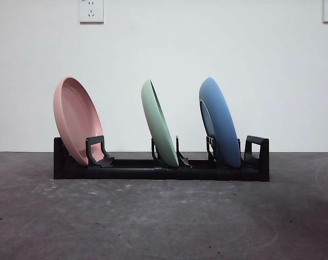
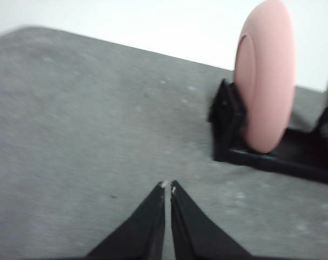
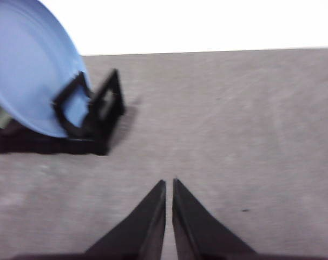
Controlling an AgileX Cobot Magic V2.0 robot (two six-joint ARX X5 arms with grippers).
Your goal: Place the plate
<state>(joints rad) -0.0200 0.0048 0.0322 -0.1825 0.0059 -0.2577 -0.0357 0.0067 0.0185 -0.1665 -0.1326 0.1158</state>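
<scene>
Three plates, pink [image 1: 77, 119], pale green [image 1: 159, 123] and blue [image 1: 220, 121], stand in one black plastic rack [image 1: 161, 170]; left gripper [image 2: 168, 188] and right gripper [image 3: 169, 184] hover closed, empty.

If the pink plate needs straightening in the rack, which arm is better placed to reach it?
Probably the left. The pink plate and its end of the rack show in the left wrist view; the right gripper faces the blue plate. Both grippers are shut and hold nothing.
</scene>
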